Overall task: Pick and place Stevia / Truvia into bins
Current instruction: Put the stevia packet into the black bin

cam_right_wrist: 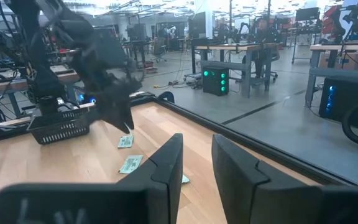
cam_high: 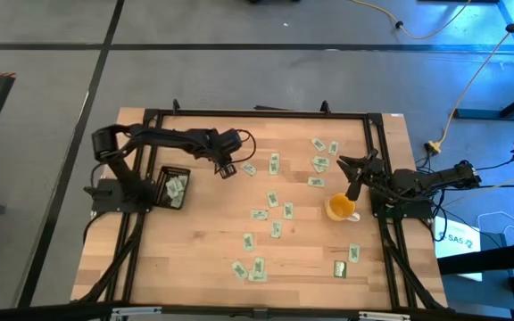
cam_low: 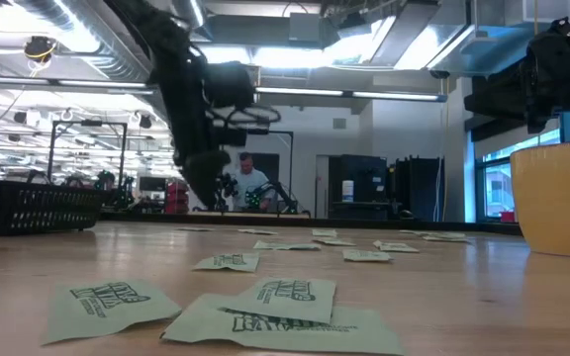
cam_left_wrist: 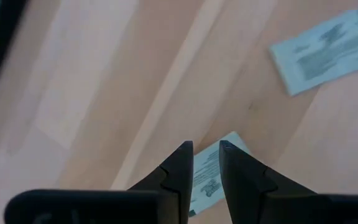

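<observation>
My left gripper (cam_high: 226,169) (cam_left_wrist: 206,144) hovers over the table's far left part, right of the black bin (cam_high: 162,172), and is part open above one Stevia sachet (cam_left_wrist: 209,177). The bin (cam_low: 28,208) holds several sachets (cam_high: 178,187). Many more pale green sachets (cam_high: 275,198) lie flat and scattered over the table's middle, right and near parts (cam_low: 290,297). My right gripper (cam_high: 350,166) (cam_right_wrist: 197,138) waits at the right edge above a yellow cup, its fingers a little apart and touching nothing. My left gripper comes at the sachet from above, pointing down, and has not yet taken it between its two fingers. The sachet's printed face (cam_left_wrist: 211,168) shows through the narrow gap below the fingertips. The fingers (cam_left_wrist: 238,171) do not touch the sachet yet. The sachet seems to lie flat on the wood.
A yellow cup (cam_high: 339,207) (cam_low: 562,198) stands near the right edge under my right arm. A lone sachet (cam_high: 249,168) (cam_left_wrist: 328,50) lies just right of my left gripper. Black frame rails run along the table edges (cam_high: 257,113). A person (cam_low: 248,183) is far off in the room.
</observation>
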Available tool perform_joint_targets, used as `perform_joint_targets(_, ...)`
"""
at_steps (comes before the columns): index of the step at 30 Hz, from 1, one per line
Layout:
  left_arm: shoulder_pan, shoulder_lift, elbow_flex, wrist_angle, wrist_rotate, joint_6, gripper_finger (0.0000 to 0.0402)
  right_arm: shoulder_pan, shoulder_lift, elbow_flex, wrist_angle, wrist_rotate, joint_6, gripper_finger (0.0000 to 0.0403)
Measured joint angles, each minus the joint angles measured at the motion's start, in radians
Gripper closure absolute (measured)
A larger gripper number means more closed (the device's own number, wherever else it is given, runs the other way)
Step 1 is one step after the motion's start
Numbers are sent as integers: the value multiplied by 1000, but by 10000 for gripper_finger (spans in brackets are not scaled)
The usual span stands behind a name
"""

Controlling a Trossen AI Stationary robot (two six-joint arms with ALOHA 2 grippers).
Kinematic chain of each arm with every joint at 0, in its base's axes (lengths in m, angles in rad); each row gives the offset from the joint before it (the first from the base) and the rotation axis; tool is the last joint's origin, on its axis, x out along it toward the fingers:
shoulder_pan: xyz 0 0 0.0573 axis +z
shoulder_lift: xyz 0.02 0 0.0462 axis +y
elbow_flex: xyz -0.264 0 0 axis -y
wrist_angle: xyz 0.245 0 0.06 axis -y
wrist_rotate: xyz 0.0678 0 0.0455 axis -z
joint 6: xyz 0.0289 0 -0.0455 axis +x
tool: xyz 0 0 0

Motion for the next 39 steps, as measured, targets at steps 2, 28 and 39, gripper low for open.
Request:
perform_joint_targets(2,6,25,0,-4,9,0,329,0,0,0,0,0,0,313)
perform_joint_targets(28,6,80,1,-8,132,34,398,0,0,0,0,0,-16,313)
perform_joint_targets(39,-73,-123,-2,-64,138,-22,398,0,0,0,0,0,-15,313)
